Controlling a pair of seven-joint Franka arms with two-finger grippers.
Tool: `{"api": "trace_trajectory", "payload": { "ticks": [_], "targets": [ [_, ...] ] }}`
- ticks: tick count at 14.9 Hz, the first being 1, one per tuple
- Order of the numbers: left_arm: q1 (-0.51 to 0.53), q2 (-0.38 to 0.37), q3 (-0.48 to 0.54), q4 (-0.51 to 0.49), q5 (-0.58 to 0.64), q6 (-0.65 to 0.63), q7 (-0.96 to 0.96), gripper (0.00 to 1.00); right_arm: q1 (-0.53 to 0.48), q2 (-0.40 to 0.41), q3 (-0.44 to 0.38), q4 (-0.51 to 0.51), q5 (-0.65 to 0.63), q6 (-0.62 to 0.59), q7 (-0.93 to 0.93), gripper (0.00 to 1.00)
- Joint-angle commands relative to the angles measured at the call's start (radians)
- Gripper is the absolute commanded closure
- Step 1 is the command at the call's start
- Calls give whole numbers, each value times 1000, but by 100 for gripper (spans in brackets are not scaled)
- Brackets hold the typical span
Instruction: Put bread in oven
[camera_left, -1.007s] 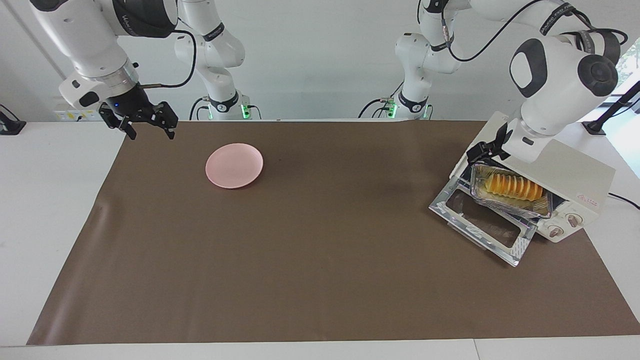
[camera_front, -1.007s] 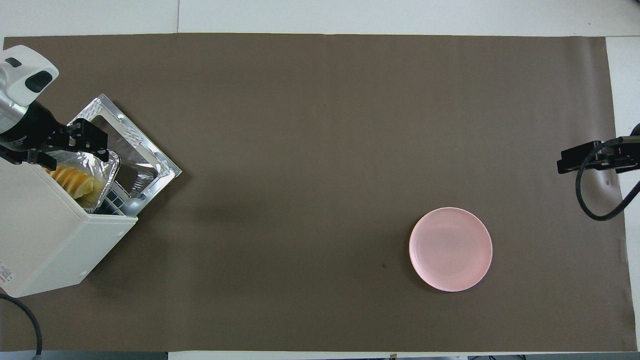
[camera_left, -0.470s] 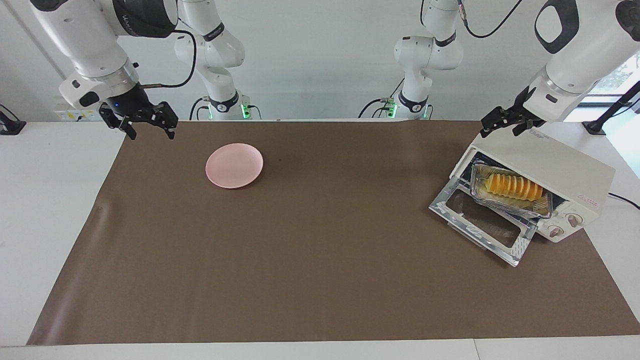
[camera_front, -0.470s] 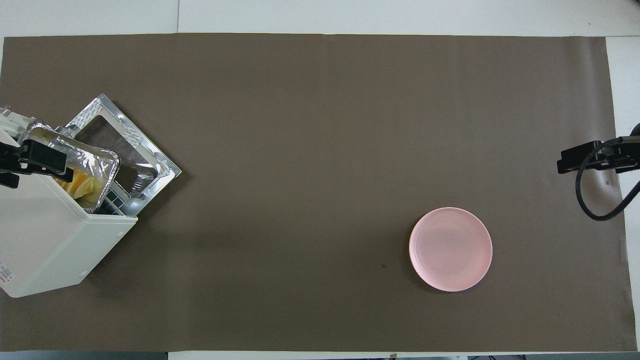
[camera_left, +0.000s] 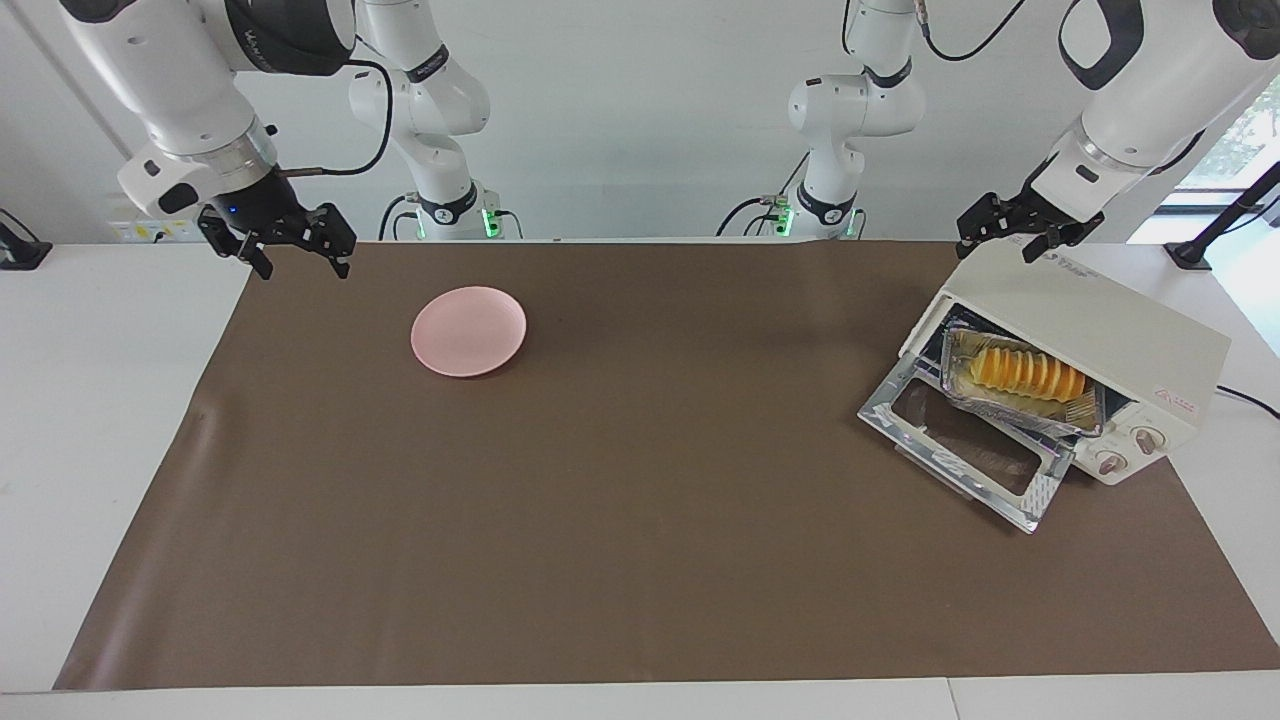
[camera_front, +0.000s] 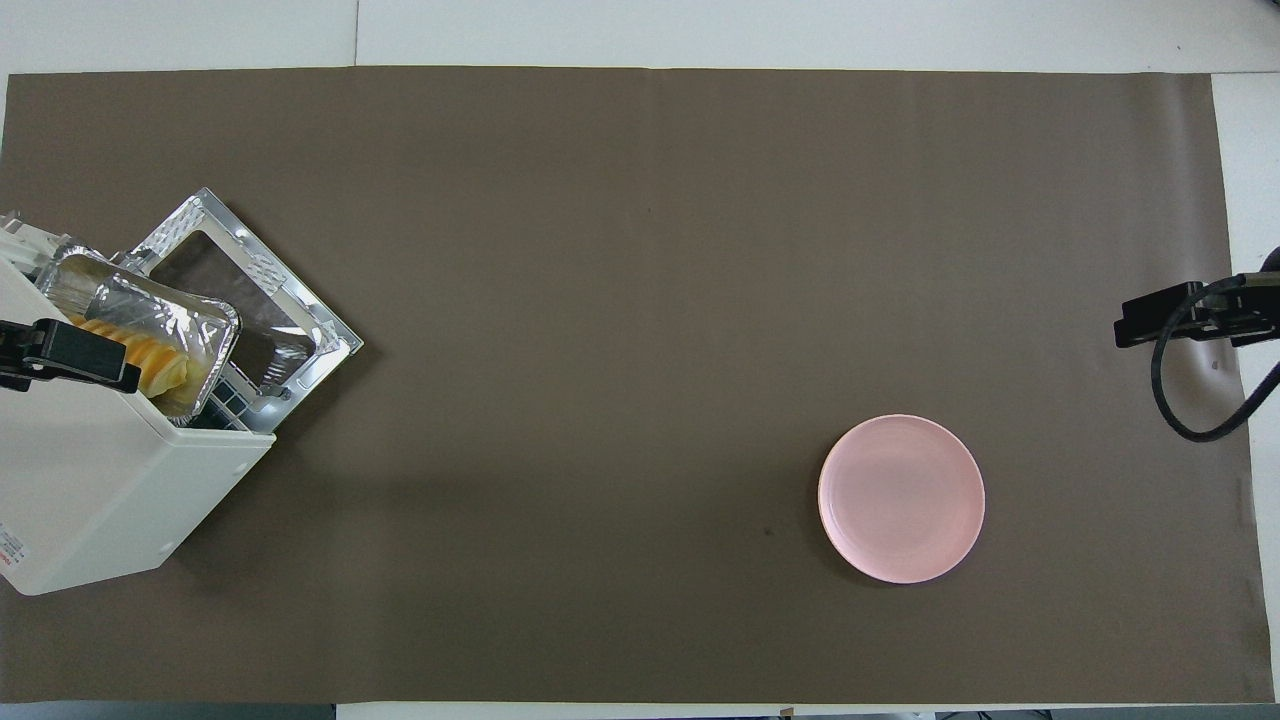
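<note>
From the facing camera, the oven (camera_left: 1090, 350) stands at the left arm's end of the desk (camera_left: 100, 400), on the brown mat (camera_left: 640, 480), with its glass door (camera_left: 965, 447) folded down flat onto the mat. A foil tray (camera_left: 1020, 395) sits in the oven's mouth, its front part sticking out above the door. The bread (camera_left: 1026, 373) lies in that tray, lengthwise along it. A pink plate (camera_left: 468, 330) rests on the mat toward the right arm's end, well apart from the oven, with nothing on it. The left pincer (camera_left: 1012, 238) hangs in the air over the oven's top corner nearest the robots; its fingers are apart and hold nothing. The right pincer (camera_left: 293, 252) waits over the mat's edge at the right arm's end, near the plate, fingers spread and empty.

From the overhead camera, the oven (camera_front: 100, 480) shows its white top, with the open door (camera_front: 255, 300) lying farther from the robots than the body. The foil tray (camera_front: 160, 325) juts from the opening, and the bread (camera_front: 150, 358) peeks out of it, partly covered by the left pincer (camera_front: 40, 352), a dark bar over the oven's front edge. The plate (camera_front: 901, 498) lies bare on the mat (camera_front: 640, 250). Only part of the right pincer (camera_front: 1190, 312) shows at the frame's edge, over the mat's border; its opening cannot be read here.
</note>
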Motion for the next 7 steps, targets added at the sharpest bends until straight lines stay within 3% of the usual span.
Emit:
{"api": "trace_trajectory", "payload": {
  "ticks": [1, 7],
  "targets": [
    [11, -12, -18, -24, 30, 34, 21, 0, -11, -2, 9, 4, 13, -13, 11, 0],
    [4, -10, -44, -24, 57, 35, 21, 0, -11, -3, 9, 4, 13, -13, 11, 0]
  ]
}}
